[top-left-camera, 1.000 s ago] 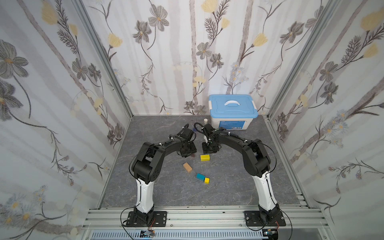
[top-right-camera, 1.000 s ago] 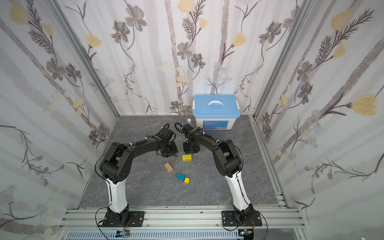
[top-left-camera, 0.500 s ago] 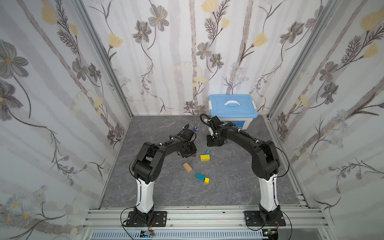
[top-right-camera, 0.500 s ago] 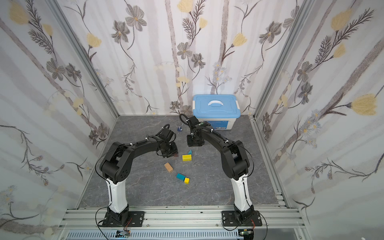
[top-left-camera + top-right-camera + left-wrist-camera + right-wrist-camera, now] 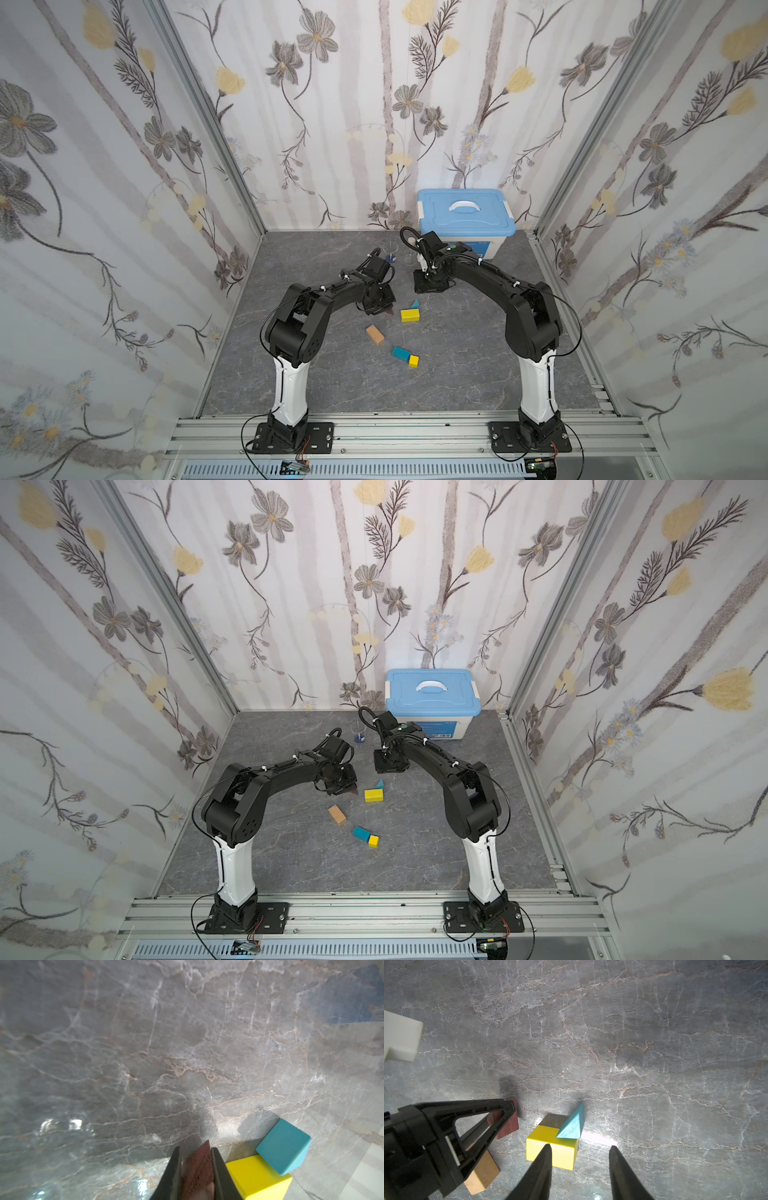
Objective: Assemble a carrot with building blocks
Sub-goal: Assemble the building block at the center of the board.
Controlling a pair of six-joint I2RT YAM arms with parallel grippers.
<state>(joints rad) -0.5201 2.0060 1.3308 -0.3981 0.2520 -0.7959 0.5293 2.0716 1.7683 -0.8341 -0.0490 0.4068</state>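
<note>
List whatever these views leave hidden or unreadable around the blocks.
- maroon wedge: the left gripper covers most of it in both top views; the left wrist view's bottom edge cuts it off.
- tan brick: the left gripper hides one end in the right wrist view.
- small clear vessel at the back: too small to identify in both top views.

You can read no text, number or brand anywhere here. The box [image 5: 440,216] just beyond the right gripper [image 5: 580,1145] bears a blue label [image 5: 441,729] on its front, but its print is too small for you to make out.
</note>
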